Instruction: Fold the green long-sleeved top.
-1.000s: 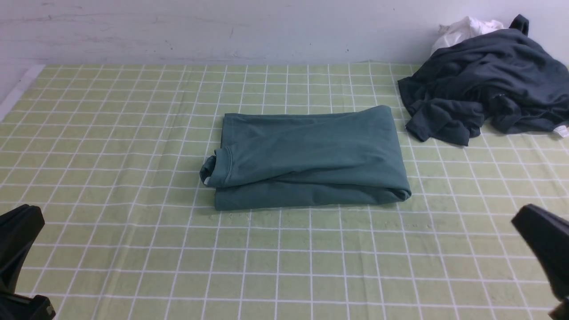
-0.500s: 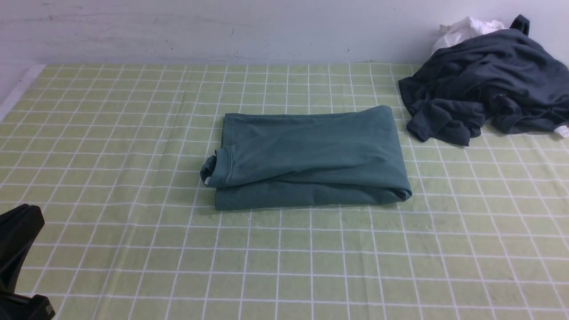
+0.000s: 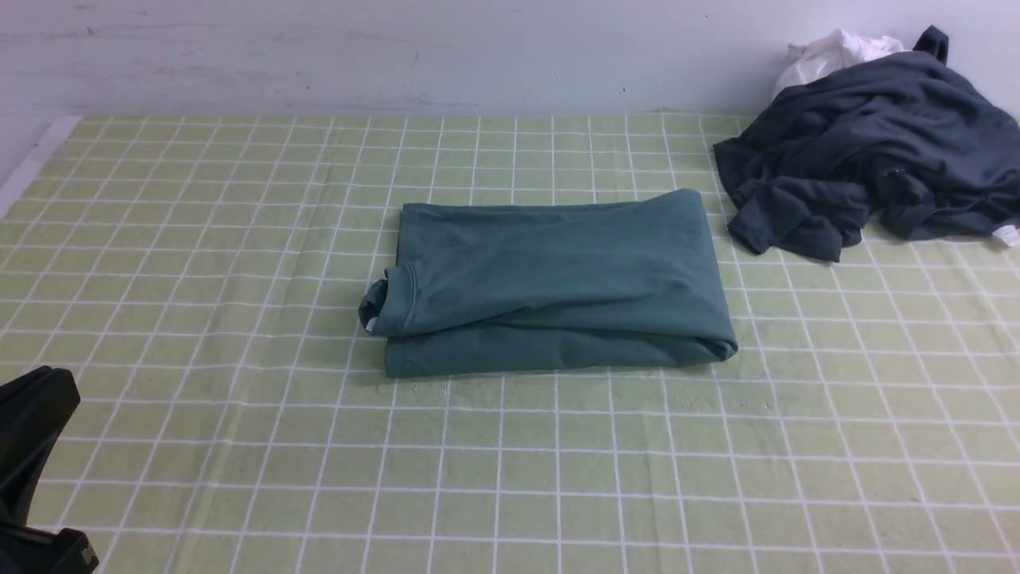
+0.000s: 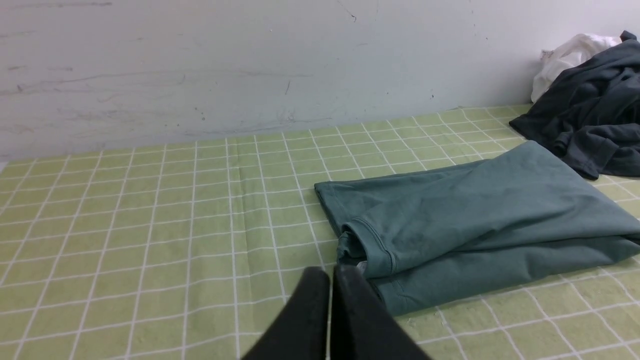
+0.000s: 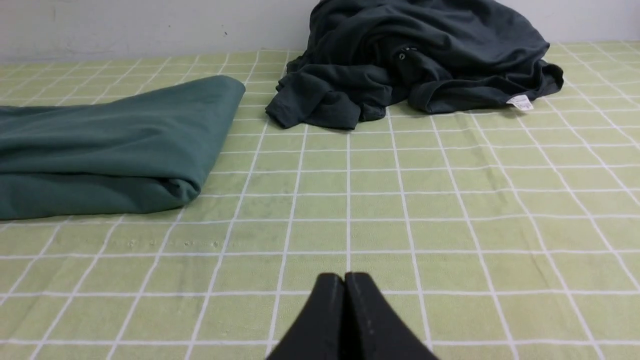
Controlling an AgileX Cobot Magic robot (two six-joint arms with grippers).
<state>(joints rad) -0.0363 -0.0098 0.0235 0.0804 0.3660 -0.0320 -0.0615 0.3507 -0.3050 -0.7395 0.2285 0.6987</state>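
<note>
Checked tabletop (image 3: 558,462) — green top (image 3: 574,279) unmoved — folded.

Top (image 3: 558,271) lying on table (image 3: 510,462), btwn its L & R edges, nearer far edge than near edge. Dark garment (image 3: 876,151) sitting in table's far R corner area, to R of top & reaching farther back, not touching it. White bag (image 3: 837,54) resting behind dark garment, partly hidden by it, at far edge. Wall (image 3: 510,56) standing behind table, running along far edge.
</note>
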